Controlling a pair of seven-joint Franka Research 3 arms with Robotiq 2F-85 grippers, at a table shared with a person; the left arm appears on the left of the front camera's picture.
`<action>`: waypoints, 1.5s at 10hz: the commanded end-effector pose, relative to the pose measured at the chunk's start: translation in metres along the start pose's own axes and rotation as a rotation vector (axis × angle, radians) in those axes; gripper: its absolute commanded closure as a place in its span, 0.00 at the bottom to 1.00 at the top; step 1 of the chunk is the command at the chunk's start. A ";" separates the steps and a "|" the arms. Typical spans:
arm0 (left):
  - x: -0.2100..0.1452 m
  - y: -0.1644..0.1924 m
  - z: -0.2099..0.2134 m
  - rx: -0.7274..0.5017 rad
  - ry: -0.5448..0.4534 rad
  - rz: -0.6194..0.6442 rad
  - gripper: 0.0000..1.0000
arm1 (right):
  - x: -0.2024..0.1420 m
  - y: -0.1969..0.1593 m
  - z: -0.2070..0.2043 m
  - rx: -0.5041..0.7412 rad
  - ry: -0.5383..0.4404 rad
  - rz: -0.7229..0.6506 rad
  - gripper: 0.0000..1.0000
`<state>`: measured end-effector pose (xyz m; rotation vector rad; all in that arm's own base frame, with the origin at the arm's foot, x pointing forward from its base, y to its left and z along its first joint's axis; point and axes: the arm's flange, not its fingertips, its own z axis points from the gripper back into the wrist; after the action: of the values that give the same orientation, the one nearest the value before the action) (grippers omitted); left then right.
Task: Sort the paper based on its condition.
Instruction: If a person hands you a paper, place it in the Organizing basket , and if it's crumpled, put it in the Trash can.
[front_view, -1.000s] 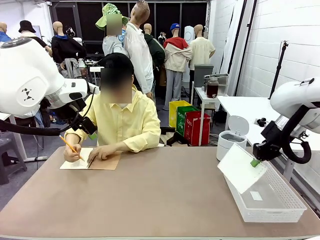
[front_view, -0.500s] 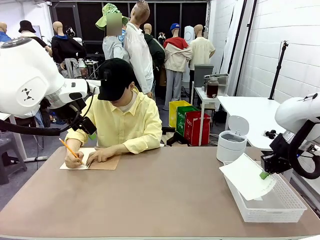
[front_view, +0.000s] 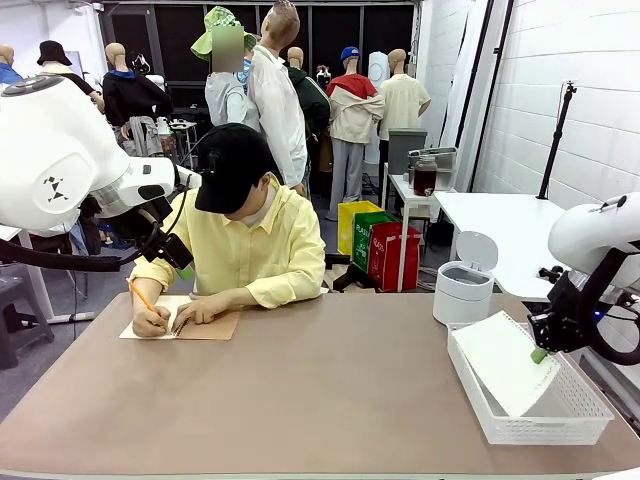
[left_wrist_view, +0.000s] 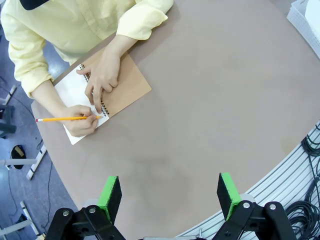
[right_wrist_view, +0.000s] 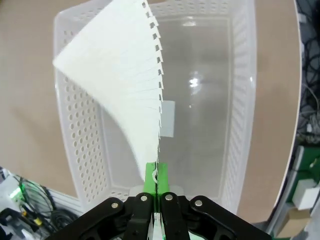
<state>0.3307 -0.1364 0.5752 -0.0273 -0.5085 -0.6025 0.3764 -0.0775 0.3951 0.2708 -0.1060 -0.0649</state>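
White paper (front_view: 505, 362) in right end effector (front_view: 541, 354) over mesh basket (front_view: 520, 432)

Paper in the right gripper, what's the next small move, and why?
Probably open the jaws and release: the right gripper is shut on the paper by its edge, and the sheet hangs low over the white mesh basket, so it should drop inside.

Part of the paper's edge is buried between the right gripper (right_wrist_view: 156, 167)'s pinched fingers (right_wrist_view: 150, 176), and the sheet covers part of the little label (right_wrist_view: 168, 119) on the basket (right_wrist_view: 240, 125) floor. From the front the right arm (front_view: 600, 235) runs off the picture's edge. Writing on the notebook (left_wrist_view: 122, 90) page is way too small to read, and the left wrist view clips the person (left_wrist_view: 75, 25)'s head off.
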 end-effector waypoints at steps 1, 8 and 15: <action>-0.001 0.001 -0.001 -0.002 -0.009 0.002 0.00 | -0.045 0.003 -0.030 -0.023 0.014 -0.087 1.00; -0.001 0.001 -0.001 -0.002 -0.009 0.002 0.00 | -0.035 0.015 -0.029 -0.035 0.064 -0.226 0.81; -0.001 0.001 -0.001 -0.002 -0.009 0.002 0.00 | -0.031 0.030 -0.003 -0.119 0.137 -0.207 0.00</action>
<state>0.3307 -0.1364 0.5752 -0.0273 -0.5084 -0.6024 0.3652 -0.0488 0.3943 0.2099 0.0480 -0.2414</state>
